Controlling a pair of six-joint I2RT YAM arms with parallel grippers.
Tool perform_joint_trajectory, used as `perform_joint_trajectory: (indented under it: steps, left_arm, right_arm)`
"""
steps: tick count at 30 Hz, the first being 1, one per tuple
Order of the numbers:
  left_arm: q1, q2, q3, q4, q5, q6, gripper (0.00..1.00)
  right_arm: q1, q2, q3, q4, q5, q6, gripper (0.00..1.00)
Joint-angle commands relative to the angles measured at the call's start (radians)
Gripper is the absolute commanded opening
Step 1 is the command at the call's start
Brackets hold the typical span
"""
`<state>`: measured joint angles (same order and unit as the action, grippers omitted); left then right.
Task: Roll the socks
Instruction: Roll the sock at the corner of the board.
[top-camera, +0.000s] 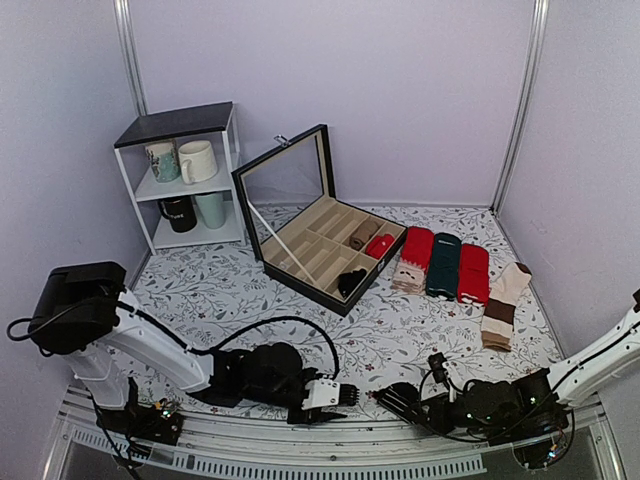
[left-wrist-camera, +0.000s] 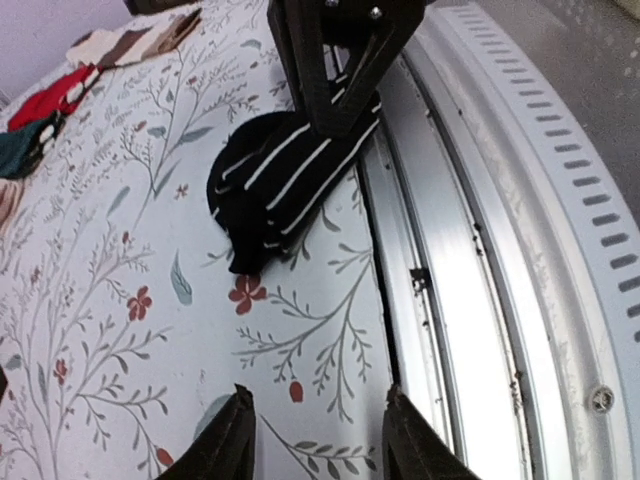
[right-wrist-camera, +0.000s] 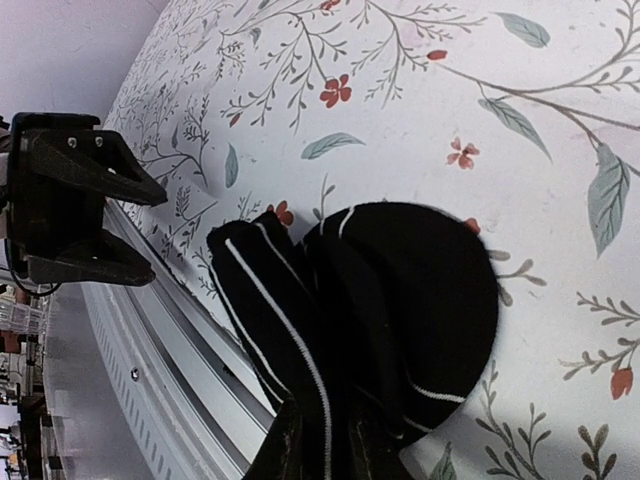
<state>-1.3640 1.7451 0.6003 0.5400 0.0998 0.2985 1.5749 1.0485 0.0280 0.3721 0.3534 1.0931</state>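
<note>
A black sock with thin white stripes (right-wrist-camera: 400, 300) lies partly folded on the floral table cover, right at the front edge. My right gripper (right-wrist-camera: 330, 452) is shut on its striped cuff end. In the left wrist view the sock (left-wrist-camera: 270, 190) shows with the right gripper's fingers (left-wrist-camera: 330, 80) clamped on it. My left gripper (left-wrist-camera: 320, 440) is open and empty, low over the cover a short way left of the sock, jaws pointing at it. It also shows in the right wrist view (right-wrist-camera: 75, 210). In the top view both grippers, left (top-camera: 335, 395) and right (top-camera: 398, 402), face each other.
The metal front rail (left-wrist-camera: 480, 250) runs just beside the sock. Flat socks in red, green and beige (top-camera: 440, 265) and a brown-cream striped pair (top-camera: 505, 290) lie at the back right. An open compartment box (top-camera: 320, 240) holds rolled socks. A shelf with mugs (top-camera: 185, 175) stands back left.
</note>
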Motion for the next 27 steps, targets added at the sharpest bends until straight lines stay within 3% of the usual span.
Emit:
perform_joint_trajectory:
  steps: [1,11,27]
  left_arm:
    - [-0.022,0.019,0.042,0.083,-0.044,0.154,0.44]
    - [-0.026,0.172,0.226,0.070,0.000,0.341,0.53]
    - [-0.030,0.301,0.330,0.011,0.049,0.392,0.53]
  right_arm:
    - [-0.015,-0.048,-0.022,-0.183,-0.042,0.060,0.14]
    - [-0.032,-0.054,0.007,-0.236,-0.071,0.063,0.14]
    - [-0.066,-0.051,0.009,-0.237,-0.111,0.041,0.14]
